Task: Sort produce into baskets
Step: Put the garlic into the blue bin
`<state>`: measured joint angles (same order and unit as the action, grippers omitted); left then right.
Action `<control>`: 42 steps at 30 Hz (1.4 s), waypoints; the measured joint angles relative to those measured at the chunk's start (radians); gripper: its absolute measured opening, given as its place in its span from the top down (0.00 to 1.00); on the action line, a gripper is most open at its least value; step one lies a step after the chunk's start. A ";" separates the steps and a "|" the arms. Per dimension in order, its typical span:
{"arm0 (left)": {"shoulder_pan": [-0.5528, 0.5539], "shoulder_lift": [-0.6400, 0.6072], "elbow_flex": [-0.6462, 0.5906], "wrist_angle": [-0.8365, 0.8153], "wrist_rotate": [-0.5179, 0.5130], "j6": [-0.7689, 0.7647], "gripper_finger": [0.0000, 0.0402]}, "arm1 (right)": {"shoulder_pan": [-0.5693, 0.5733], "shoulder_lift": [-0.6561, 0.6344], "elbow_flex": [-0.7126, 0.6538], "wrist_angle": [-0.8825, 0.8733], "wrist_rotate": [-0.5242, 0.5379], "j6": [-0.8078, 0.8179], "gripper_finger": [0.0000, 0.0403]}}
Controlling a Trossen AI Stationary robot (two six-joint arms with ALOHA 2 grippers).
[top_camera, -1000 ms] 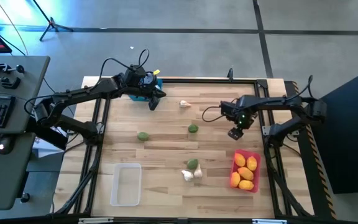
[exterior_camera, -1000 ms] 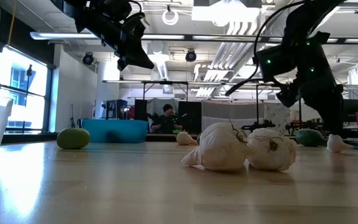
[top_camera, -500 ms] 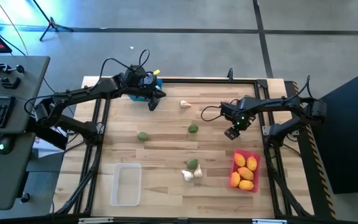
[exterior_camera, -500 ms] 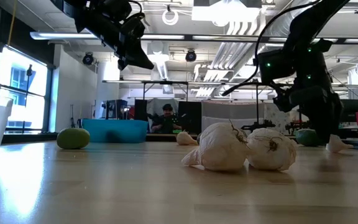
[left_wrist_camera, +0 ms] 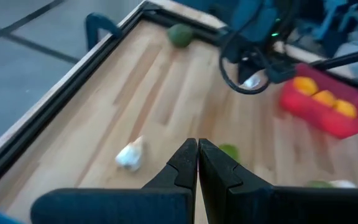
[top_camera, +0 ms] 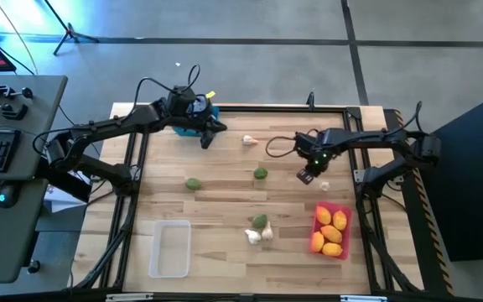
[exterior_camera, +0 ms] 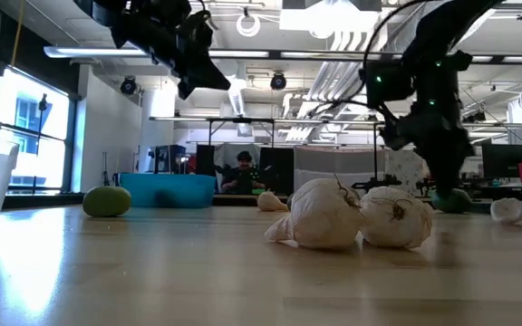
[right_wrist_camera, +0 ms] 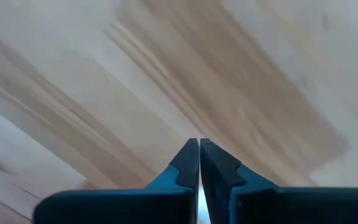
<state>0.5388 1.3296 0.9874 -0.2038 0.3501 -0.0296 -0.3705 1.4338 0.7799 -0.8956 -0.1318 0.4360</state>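
While the right pincer [top_camera: 306,176] hangs just over the table [top_camera: 225,256] with its two fingers pressed together, it holds nothing; its own wrist view shows only bare wood past the shut tips. A small white garlic bulb [top_camera: 324,186] lies on the wood just beside it, between the pincer and the red basket [top_camera: 331,229]. The red basket already has the yellow fruits [top_camera: 332,228] in it.

To do this step well, I think the pincer should spread its fingers wide first, then come straight down so the round bulb sits in the middle of them. It should squeeze gently, because a bulb like that could roll or pop out sideways.

Farther off, a green fruit [top_camera: 260,174] sits near the middle, another green fruit [top_camera: 192,184] to its left, and a third green one [top_camera: 260,221] touches two garlic bulbs [top_camera: 257,236]. One more garlic piece [top_camera: 248,141] lies near the far edge. The clear basket [top_camera: 169,247] looks empty.

The left pincer [top_camera: 208,137] waits by the blue basket [top_camera: 210,110], fingers pressed together, holding nothing.
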 joint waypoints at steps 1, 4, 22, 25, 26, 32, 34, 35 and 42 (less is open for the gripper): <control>-0.003 0.000 0.000 0.007 0.014 -0.009 1.00 | 0.000 0.000 0.015 0.012 0.000 -0.005 0.98; -0.011 0.000 0.000 0.033 0.034 -0.019 1.00 | 0.000 0.000 0.061 0.062 0.000 -0.010 0.97; -0.052 0.000 0.000 0.025 0.029 -0.019 1.00 | 0.009 -0.002 0.259 0.008 -0.032 0.261 0.92; -0.052 0.000 0.000 0.025 0.029 -0.019 1.00 | 0.030 -0.001 0.259 -0.067 -0.017 0.355 0.82; -0.052 0.000 0.000 0.025 0.029 -0.019 1.00 | 0.038 -0.001 0.259 -0.095 -0.007 0.387 0.78; -0.052 0.000 0.000 0.025 0.028 -0.022 1.00 | 0.087 -0.002 0.237 -0.233 0.041 0.573 0.58; -0.052 0.000 0.000 0.025 0.028 -0.022 1.00 | 0.094 -0.002 0.203 -0.244 0.042 0.608 0.54; -0.052 0.000 0.000 0.025 0.027 -0.022 1.00 | 0.098 -0.002 0.184 -0.237 0.037 0.619 0.52; -0.052 0.000 0.000 0.026 0.027 -0.017 1.00 | 0.099 -0.001 0.089 -0.243 0.038 0.450 0.49</control>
<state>0.4870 1.3298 0.9874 -0.1780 0.3767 -0.0467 -0.2718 1.4326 0.8692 -1.1388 -0.0940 0.8862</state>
